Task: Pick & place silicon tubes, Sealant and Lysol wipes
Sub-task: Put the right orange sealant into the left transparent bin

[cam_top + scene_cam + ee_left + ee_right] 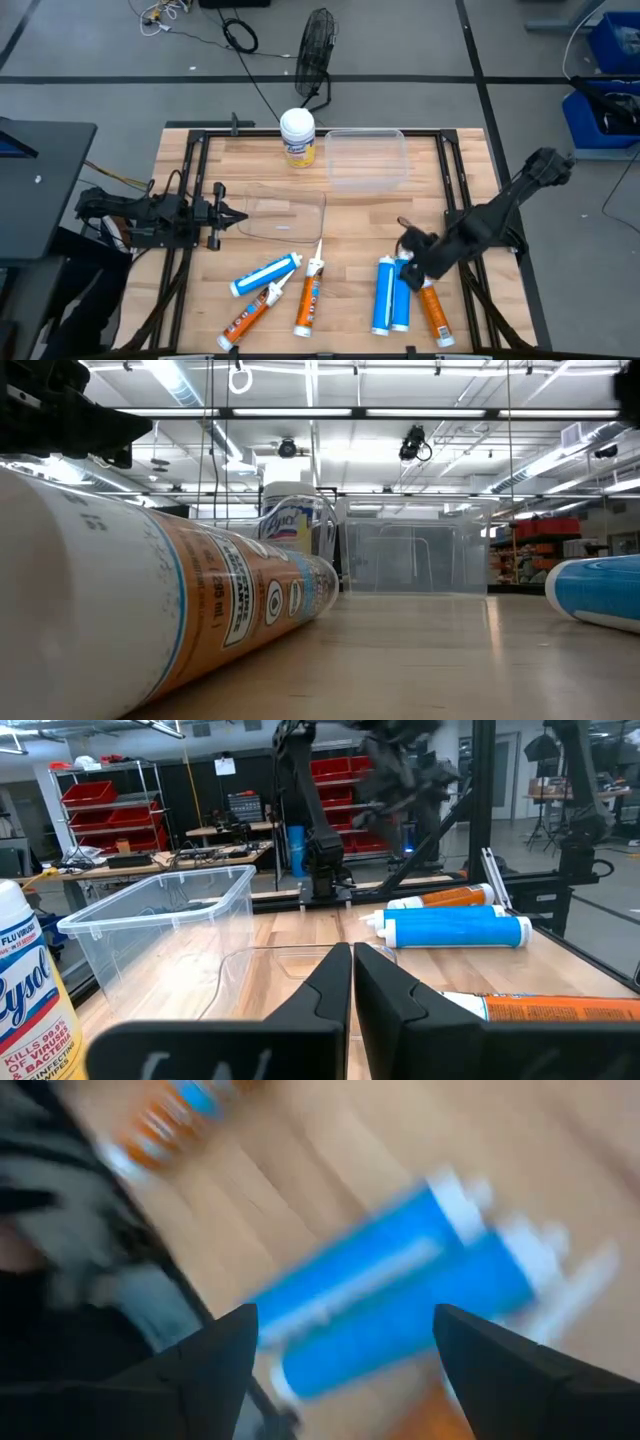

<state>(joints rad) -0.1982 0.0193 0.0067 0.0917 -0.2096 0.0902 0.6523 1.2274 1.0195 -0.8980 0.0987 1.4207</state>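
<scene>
Two blue cartridges lie just under the right tool, long axes running front to back on the bench.

High view: the right tool (408, 250) hangs over the nozzle ends of the blue pair (390, 293), an orange cartridge (434, 312) beside them; the left tool (228, 216) waits at the left edge, well apart from that pair. The Lysol wipes (298, 136) stand upright at the far edge, just beside the clear bin (366, 157).
Low view: the canister, the bin and cartridges lying flat show.
Left wrist view: its fingers (330, 985) sit together.
Right wrist view: its fingers (215, 1355) stand apart, the blue pair (400, 1305) directly between and below them, so the right arm is judged the nearer.
</scene>
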